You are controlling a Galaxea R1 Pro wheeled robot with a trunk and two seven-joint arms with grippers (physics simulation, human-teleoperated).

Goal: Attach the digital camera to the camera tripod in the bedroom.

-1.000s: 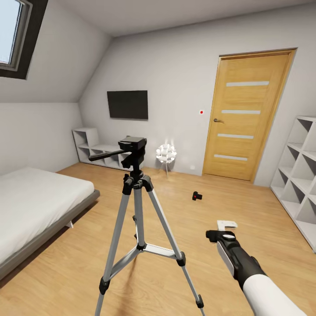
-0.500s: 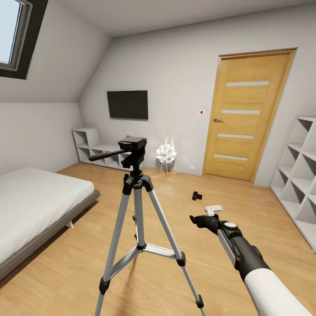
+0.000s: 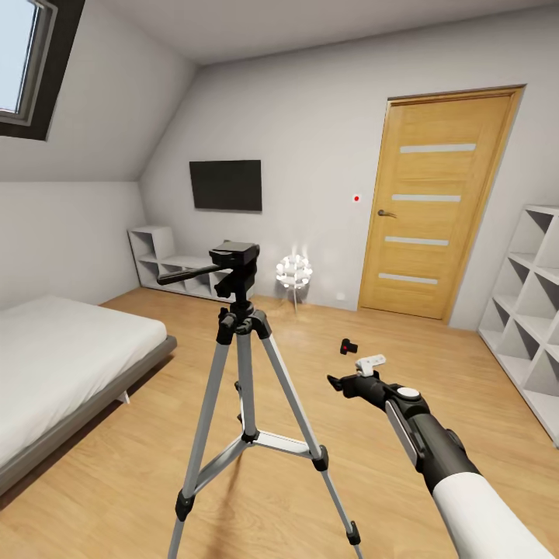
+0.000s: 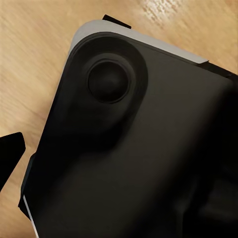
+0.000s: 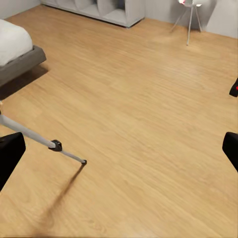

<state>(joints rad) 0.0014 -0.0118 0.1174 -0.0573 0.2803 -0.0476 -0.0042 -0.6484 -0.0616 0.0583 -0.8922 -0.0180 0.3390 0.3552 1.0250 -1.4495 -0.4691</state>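
The digital camera (image 3: 348, 346) lies on the wood floor (image 3: 466, 404) beyond the camera tripod (image 3: 244, 341), towards the door (image 3: 435, 206), untouched. Over the last second the right hand (image 3: 353, 375) has swung left and forward, closer to the camera, fingers spread wide and empty: probably the reach to pick it up. The left hand's state I cannot tell.

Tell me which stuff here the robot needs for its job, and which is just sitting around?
Needed:
camera, on the floor
tripod
right end effector, open

Just around:
bed
door
TV
lamp
shelves
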